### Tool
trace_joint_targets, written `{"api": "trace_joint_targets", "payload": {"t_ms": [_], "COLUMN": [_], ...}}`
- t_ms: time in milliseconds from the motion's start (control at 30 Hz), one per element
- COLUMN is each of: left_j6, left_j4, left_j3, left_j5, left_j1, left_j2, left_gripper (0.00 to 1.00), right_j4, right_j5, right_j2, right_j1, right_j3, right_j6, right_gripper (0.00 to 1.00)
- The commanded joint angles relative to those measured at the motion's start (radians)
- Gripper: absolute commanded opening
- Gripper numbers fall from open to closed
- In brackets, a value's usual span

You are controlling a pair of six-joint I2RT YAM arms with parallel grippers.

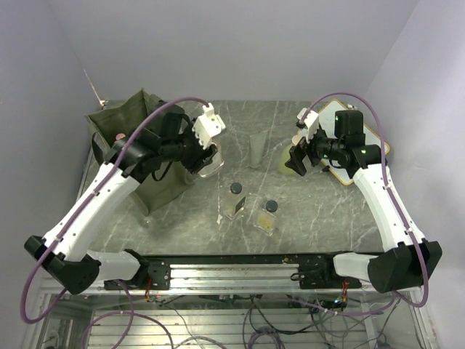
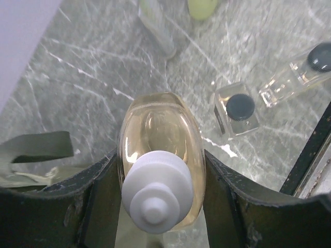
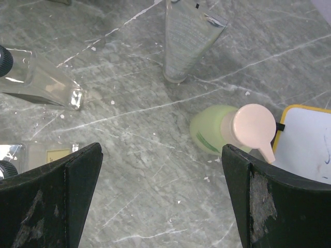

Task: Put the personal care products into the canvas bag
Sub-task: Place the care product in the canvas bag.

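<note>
The olive-green canvas bag [image 1: 123, 120] stands upright at the far left. My left gripper [image 1: 205, 158] is just right of it, shut on a cream bottle [image 2: 160, 139] with a white cap [image 2: 155, 191], held above the table. My right gripper [image 3: 161, 170] is open and empty, hovering over the table just left of the yellow-green bottle [image 3: 209, 132], which has a pale pump cap. That bottle also shows in the top view [image 1: 285, 161]. A translucent grey tube [image 1: 258, 149] stands mid-table. Two clear square bottles with dark caps [image 1: 235, 200] [image 1: 269, 216] stand nearer the front.
The wood-framed whiteboard [image 1: 328, 110] lies at the far right, partly under my right arm, its corner beside the yellow-green bottle [image 3: 310, 139]. A small pinkish thing [image 1: 120, 136] shows inside the bag's mouth. A bag strap [image 2: 36, 147] lies on the table.
</note>
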Motion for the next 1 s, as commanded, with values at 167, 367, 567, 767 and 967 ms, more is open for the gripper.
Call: {"api": "trace_joint_targets", "payload": {"t_ms": [167, 367, 567, 767, 967], "left_j6": [-0.045, -0.145, -0.251, -0.327, -0.341], "left_j4": [-0.011, 0.003, 0.045, 0.06, 0.059], "left_j3": [0.291, 0.423, 0.482, 0.498, 0.481], "left_j5": [0.128, 0.131, 0.081, -0.027, -0.105], "left_j1": [0.063, 0.155, 0.279, 0.425, 0.502], "left_j2": [-0.074, -0.084, -0.104, -0.094, -0.071], "left_gripper": [0.07, 0.07, 0.07, 0.07, 0.07], "right_j4": [0.007, 0.014, 0.02, 0.022, 0.018], "right_j5": [0.008, 0.007, 0.003, -0.01, -0.027], "right_j2": [0.015, 0.007, -0.006, -0.002, -0.005], "right_j1": [-0.003, -0.001, 0.004, 0.004, 0.006], "right_j3": [0.034, 0.022, 0.018, 0.018, 0.019], "right_j6": [-0.009, 0.003, 0.019, 0.027, 0.031], "right_gripper": [1.0, 1.0, 1.0, 1.0, 1.0]}}
